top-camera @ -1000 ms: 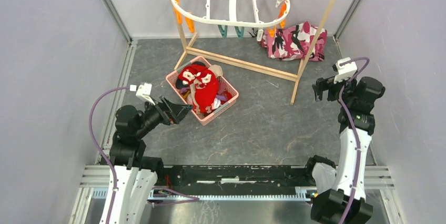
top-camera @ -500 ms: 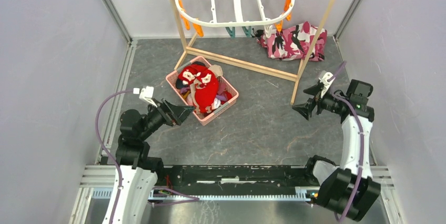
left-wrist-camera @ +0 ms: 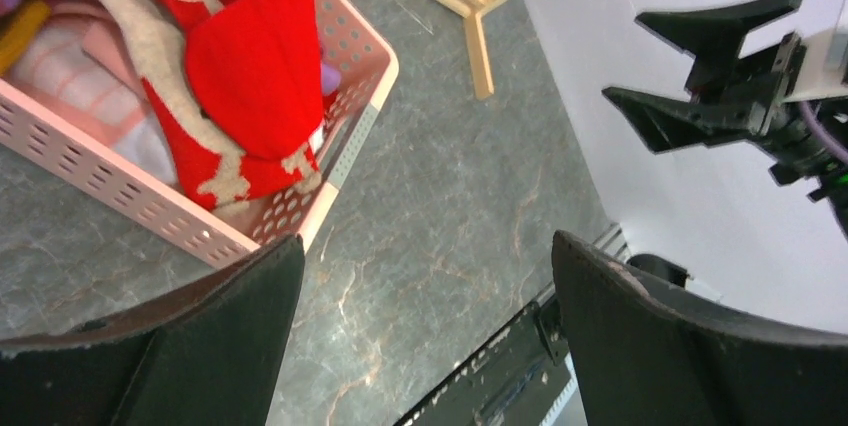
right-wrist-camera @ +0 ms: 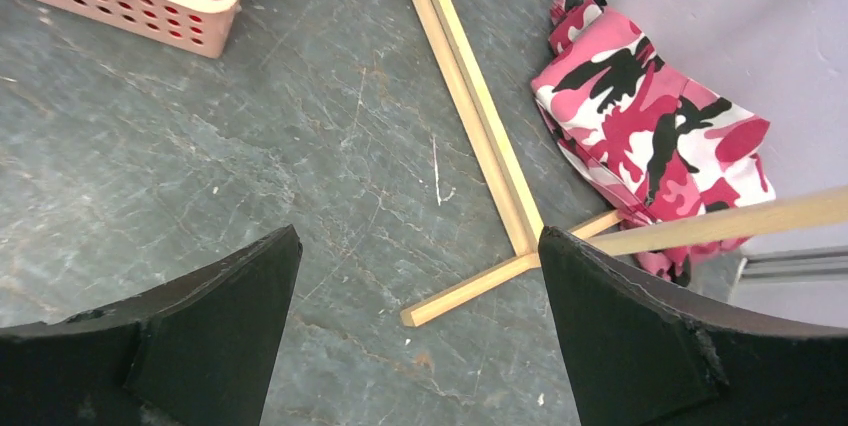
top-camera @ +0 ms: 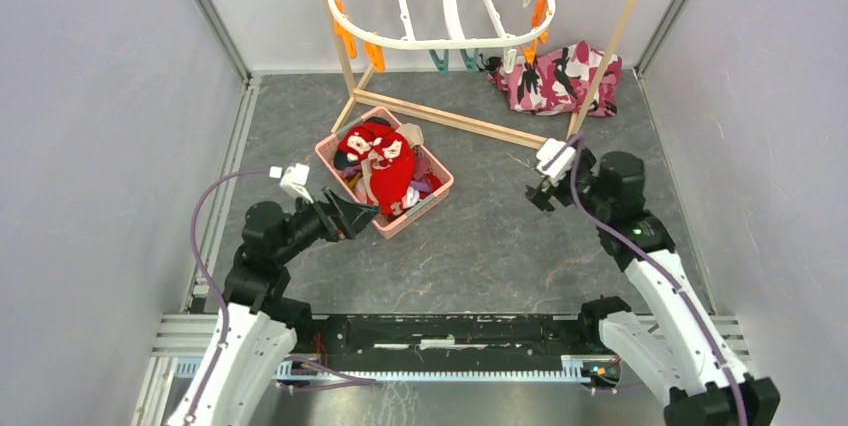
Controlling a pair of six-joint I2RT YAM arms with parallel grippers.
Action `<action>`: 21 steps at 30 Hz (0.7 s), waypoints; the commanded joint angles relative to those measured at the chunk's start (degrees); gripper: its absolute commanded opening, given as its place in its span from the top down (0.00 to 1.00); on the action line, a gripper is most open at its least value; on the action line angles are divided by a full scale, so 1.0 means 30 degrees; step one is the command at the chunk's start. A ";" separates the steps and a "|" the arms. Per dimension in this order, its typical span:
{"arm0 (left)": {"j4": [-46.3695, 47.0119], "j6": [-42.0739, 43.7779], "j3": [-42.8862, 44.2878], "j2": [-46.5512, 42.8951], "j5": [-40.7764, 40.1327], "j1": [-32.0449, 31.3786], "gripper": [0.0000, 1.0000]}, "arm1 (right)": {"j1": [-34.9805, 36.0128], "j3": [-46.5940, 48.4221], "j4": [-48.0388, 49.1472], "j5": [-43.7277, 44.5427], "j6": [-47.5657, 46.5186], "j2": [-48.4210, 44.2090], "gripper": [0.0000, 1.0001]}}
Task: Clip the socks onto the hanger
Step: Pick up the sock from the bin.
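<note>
The socks (top-camera: 385, 168), mostly red with white pattern, lie piled in a pink basket (top-camera: 441, 186) left of centre. In the left wrist view a red sock (left-wrist-camera: 250, 76) lies inside the basket. The white oval hanger (top-camera: 440, 44) with orange and teal pegs hangs at the back. My left gripper (top-camera: 362, 216) (left-wrist-camera: 428, 241) is open and empty, its tips just beside the basket's near corner. My right gripper (top-camera: 537, 194) (right-wrist-camera: 418, 234) is open and empty, high over the floor by the rack's foot; the left wrist view shows the right gripper (left-wrist-camera: 625, 56) too.
A light wooden pole rack (top-camera: 460, 121) carries the hanger; its foot (right-wrist-camera: 480, 136) crosses the floor between basket and right gripper. A pink, black and white patterned cloth (top-camera: 560, 76) (right-wrist-camera: 650, 136) lies at the back right. Grey walls enclose both sides.
My right arm has swung in from the right wall to the rack's foot, jaws still open. The left gripper has crept closer to the basket. The hanger has swayed.
</note>
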 commanded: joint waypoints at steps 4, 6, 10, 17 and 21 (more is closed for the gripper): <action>-0.1636 0.2369 0.2895 0.4602 -1.0933 -0.8973 0.01 | 0.4447 0.0075 0.2555 0.8764 -0.0610 0.1308 0.02; -0.2133 0.2793 0.3860 0.5765 -1.5304 -1.1851 0.00 | 0.4421 0.0661 0.1771 0.6934 -0.0249 0.2280 0.02; -0.1057 0.3530 0.4478 0.7481 -1.7270 -1.3095 0.00 | 0.4196 0.4028 -0.2779 0.1490 0.1527 0.6226 0.02; 0.0684 0.3909 0.4974 0.9035 -1.8482 -1.2586 0.08 | 0.2379 0.0023 0.1541 -0.2507 0.1389 0.4258 0.02; 0.1194 0.4374 0.5277 1.0020 -1.8168 -1.1236 0.24 | 0.2375 -0.1552 0.3251 -0.3574 0.1060 0.2466 0.10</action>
